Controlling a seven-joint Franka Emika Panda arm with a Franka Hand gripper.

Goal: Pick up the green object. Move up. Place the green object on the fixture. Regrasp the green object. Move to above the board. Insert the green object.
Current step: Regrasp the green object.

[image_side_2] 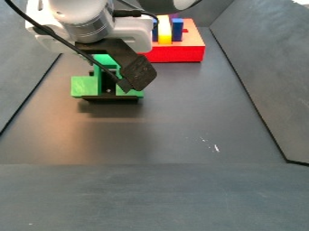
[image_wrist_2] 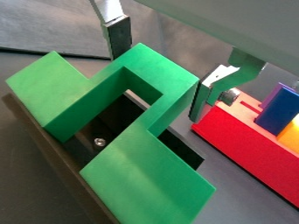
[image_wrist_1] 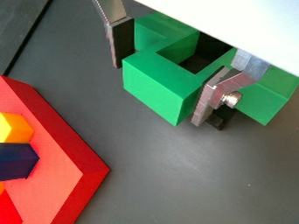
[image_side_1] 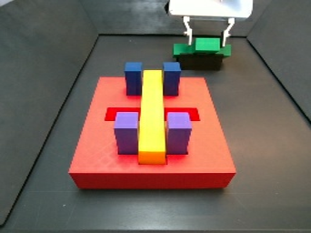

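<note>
Closest to the camera in a side view sits the board (image_side_1: 152,155), a thick red square slab on the dark floor. On it lies a long yellow bar (image_side_1: 151,114) that runs from near to far down the middle. Two purple blocks (image_side_1: 180,132) stand at the near end, one on each side of the bar, and two blue blocks (image_side_1: 135,77) stand at the far end the same way. A cut-out dip (image_side_1: 112,115) shows in the red top between the blue and purple blocks. Far behind the board, and a bit to the right, stands the fixture (image_side_1: 202,60), a small black stepped block. The green object (image_side_1: 201,47) rests on top of the fixture, apart from the board. It looks like an arch, with a raised middle part and two lower legs, seen well in a wrist view (image_wrist_2: 111,114). The gripper (image_side_1: 208,29) is right above the green object, with one silver finger on each side of its middle part. In both wrist views the fingers (image_wrist_1: 216,94) sit just beside the green sides, and the claw looks open around the piece, not squeezing it. The other side view shows the gripper (image_side_2: 116,68) low over the green object (image_side_2: 94,86).
</note>
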